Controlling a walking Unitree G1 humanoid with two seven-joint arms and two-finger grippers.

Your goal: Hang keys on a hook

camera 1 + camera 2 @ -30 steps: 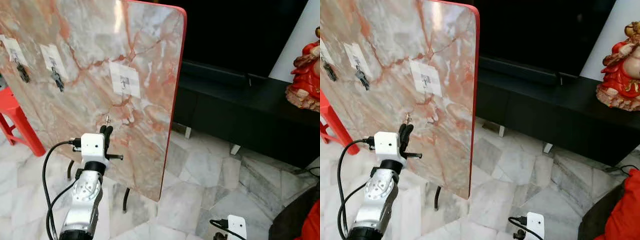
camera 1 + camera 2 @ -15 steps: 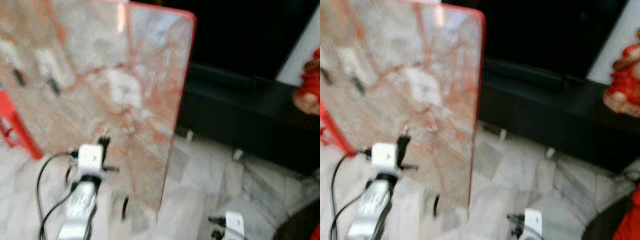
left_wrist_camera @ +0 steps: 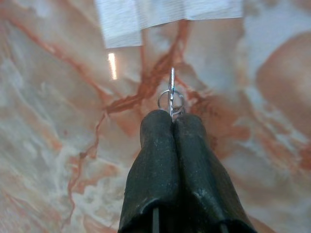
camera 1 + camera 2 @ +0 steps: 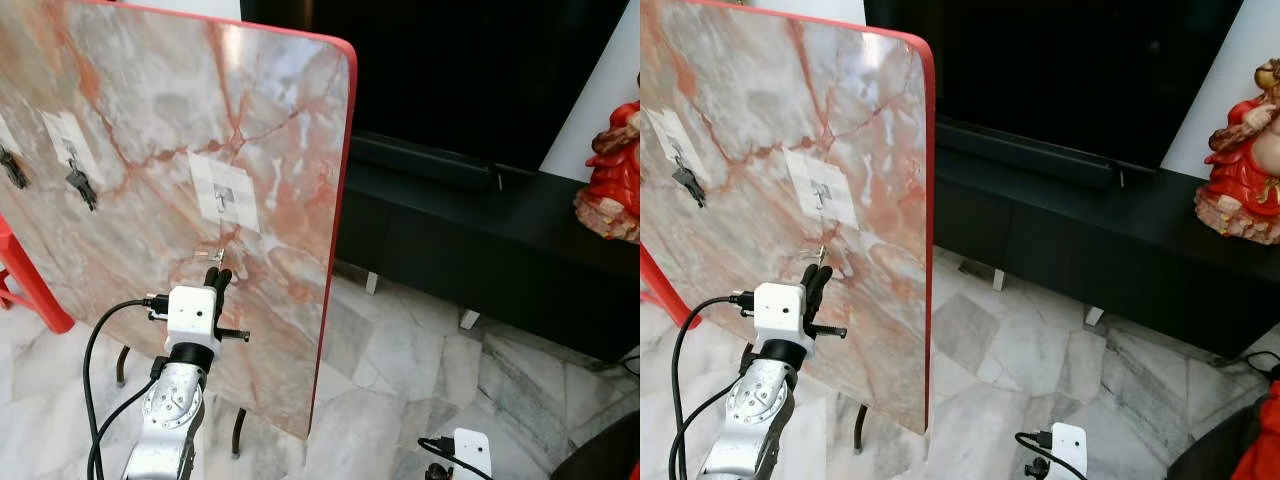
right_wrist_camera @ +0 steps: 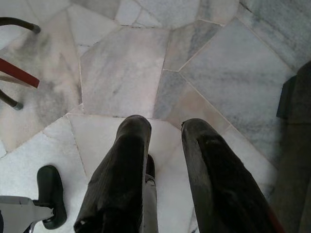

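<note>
Left gripper, lower left, pinched tight on key ring. Needs a slow lift, straight up to empty hook. Right gripper parted, holding nothing.

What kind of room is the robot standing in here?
Probably a home living room: a low black TV cabinet with a big dark screen above it, a red figurine on top, and a marble tile floor.

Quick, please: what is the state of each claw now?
Left claw: closed, holding the key ring below the hook.
Right claw: open, holding nothing, over the floor.
</note>
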